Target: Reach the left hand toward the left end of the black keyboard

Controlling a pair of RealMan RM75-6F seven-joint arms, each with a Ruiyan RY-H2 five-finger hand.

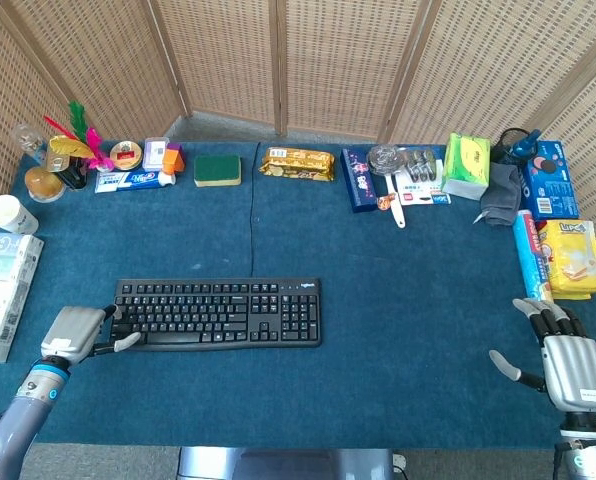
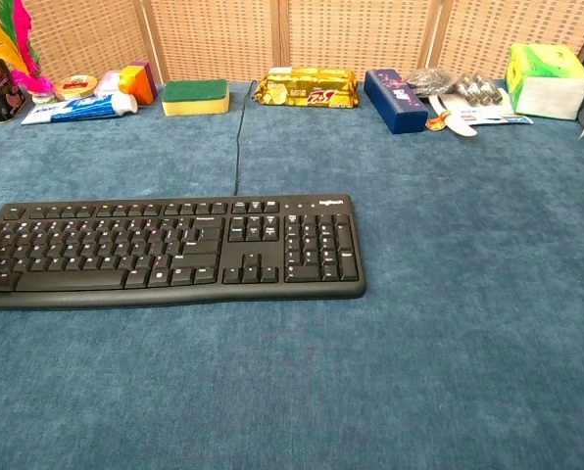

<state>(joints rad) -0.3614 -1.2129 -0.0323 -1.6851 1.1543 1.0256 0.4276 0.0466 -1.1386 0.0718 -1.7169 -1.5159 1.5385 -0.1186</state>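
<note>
Keyboard point(image 1: 217, 313) long axis left-right; left hand point(image 1: 75, 331) fingers spread, empty, at left end.

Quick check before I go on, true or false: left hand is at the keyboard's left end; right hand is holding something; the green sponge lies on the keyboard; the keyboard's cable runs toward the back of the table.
1. The left hand is at the left end of the black keyboard: true.
2. The right hand holds something: false, it is open and holds nothing.
3. The green sponge lies on the keyboard: false, it lies in the back row.
4. The cable runs toward the back: true.
</note>
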